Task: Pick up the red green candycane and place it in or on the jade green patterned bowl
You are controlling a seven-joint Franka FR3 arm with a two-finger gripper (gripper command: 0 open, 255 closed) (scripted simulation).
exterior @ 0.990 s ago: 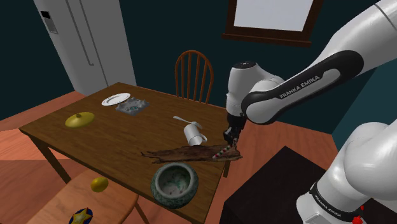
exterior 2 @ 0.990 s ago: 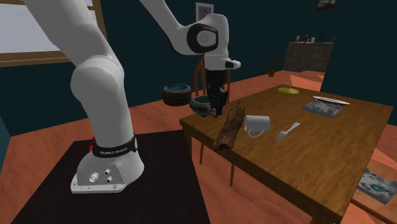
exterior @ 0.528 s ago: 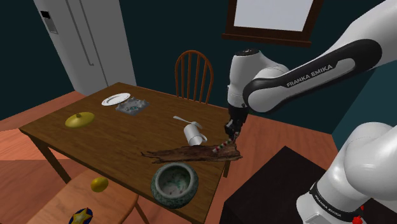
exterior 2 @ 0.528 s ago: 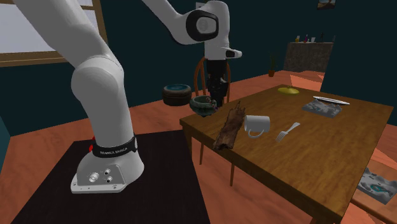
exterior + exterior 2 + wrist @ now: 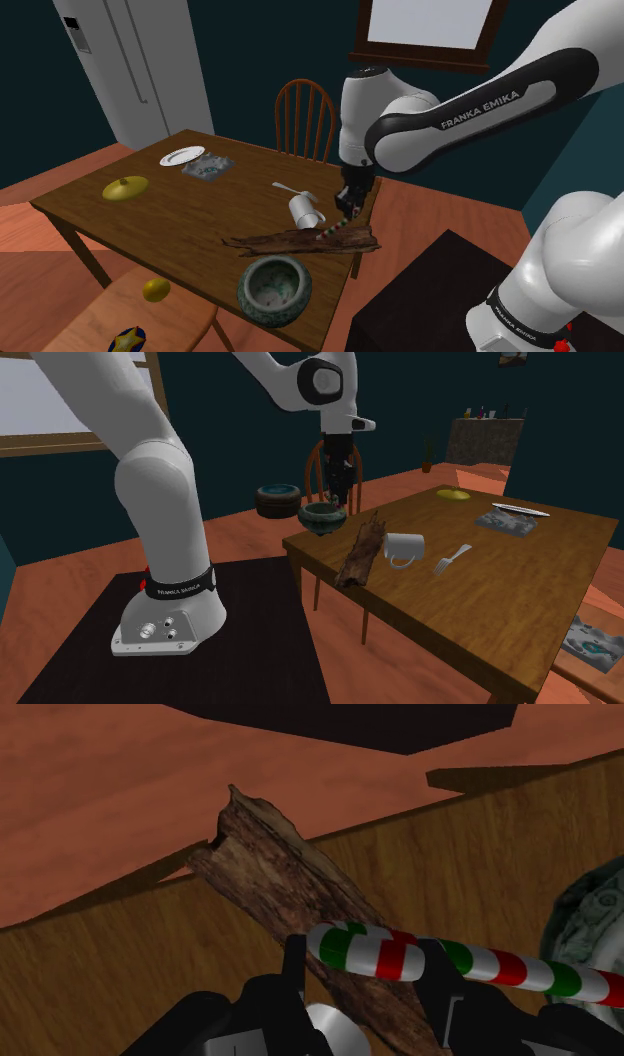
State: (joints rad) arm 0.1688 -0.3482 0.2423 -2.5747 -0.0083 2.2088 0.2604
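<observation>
The candycane point(image 5: 375, 951), striped red, green and white, was pinched near one end between the two black fingers point(image 5: 441, 994) of the gripper point(image 5: 347, 203), which were pressed onto it from both sides. Its long axis ran crosswise to the fingers. The short end lay between the fingers, and the long end reached out past one of them toward the rim of the green patterned bowl point(image 5: 268, 308).

In the shoulder view the cane slanted down from the gripper toward that view's left, over the far end of the strip of bark point(image 5: 290, 241) lying on the table point(image 5: 180, 215). Whether its low tip cleared the bark could not be told.

The bowl sat at the near edge of the table, down and to the shoulder view's left of the gripper, with the bark between them. The coming move would probably be a carry that way, along the line the cane already pointed. A white mug point(image 5: 306, 210) lay on its side just beyond the bark, off that path.

The second exterior view put the gripper almost straight above the bowl, which was misleading. The shoulder view showed the real gap across the bark. The wrist view alone showed the grip itself and how close the cane's free end came to the bowl's rim.
</observation>
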